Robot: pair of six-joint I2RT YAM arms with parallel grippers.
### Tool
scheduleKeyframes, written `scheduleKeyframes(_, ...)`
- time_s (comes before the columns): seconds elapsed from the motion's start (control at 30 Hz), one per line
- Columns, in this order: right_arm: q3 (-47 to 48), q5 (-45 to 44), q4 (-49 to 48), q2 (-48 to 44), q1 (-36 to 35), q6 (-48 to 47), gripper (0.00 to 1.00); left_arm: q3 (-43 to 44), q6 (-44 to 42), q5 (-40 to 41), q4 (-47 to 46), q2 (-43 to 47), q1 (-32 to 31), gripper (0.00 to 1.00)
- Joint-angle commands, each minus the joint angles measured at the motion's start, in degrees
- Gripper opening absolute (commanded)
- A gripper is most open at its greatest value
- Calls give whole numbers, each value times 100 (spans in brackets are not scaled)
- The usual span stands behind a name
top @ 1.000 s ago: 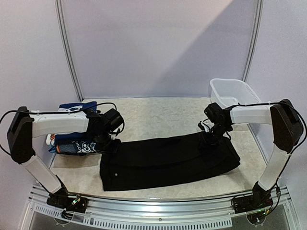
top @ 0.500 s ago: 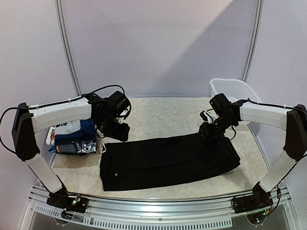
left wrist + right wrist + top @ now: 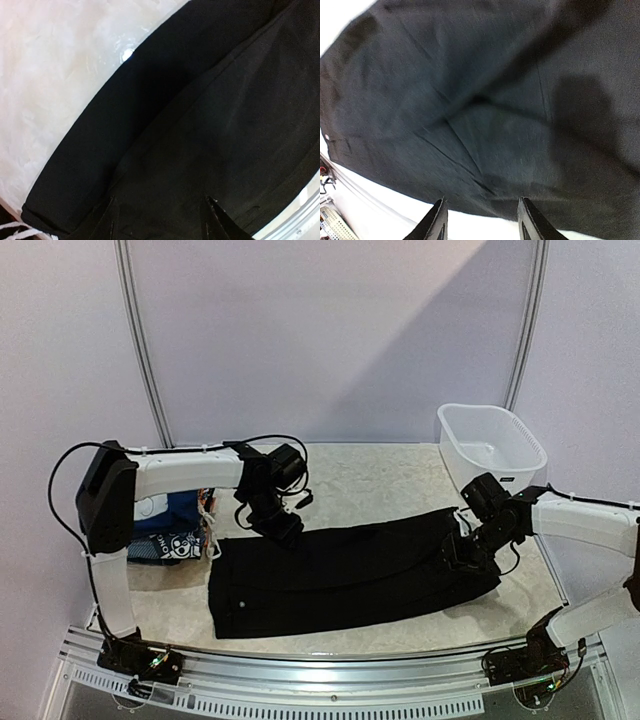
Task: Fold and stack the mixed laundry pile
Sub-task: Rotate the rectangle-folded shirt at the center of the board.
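Note:
A large black garment (image 3: pixel 350 575) lies spread flat across the table, folded lengthwise. My left gripper (image 3: pixel 283 528) hovers over its far left edge, jaws open. In the left wrist view the fingers (image 3: pixel 212 212) stand apart with only black garment (image 3: pixel 200 125) below them. My right gripper (image 3: pixel 462 550) is low over the garment's right end, also open. The right wrist view shows its fingertips (image 3: pixel 440 212) straddling the creased hem of the black garment (image 3: pixel 485 100). At the left sits a stack of folded pieces (image 3: pixel 172 525), blue cartoon print showing.
A white plastic tub (image 3: pixel 505 462) stands at the back right corner. Bare marble tabletop (image 3: pixel 370 480) lies behind the garment. The metal rail (image 3: pixel 330 680) runs along the near edge. The left arm's link reaches over the folded stack.
My left gripper has opened and swung right from the black garment's back left corner along its far edge. The right gripper has slid right and nearer along the garment's right end.

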State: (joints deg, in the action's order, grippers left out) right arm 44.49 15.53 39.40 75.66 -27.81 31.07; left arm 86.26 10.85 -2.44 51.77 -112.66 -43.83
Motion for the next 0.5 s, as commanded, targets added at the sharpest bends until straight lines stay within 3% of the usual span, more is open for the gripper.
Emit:
scheduleKeyframes(0.0,-368,-2,-297,-45,-297,553,48,253,-289,-179,110,-386,-38,55)
scheduleKeyframes(0.47,-46,-312,-554,1385,-499,554,47,-329,-112,-250,-80,-668,93,51)
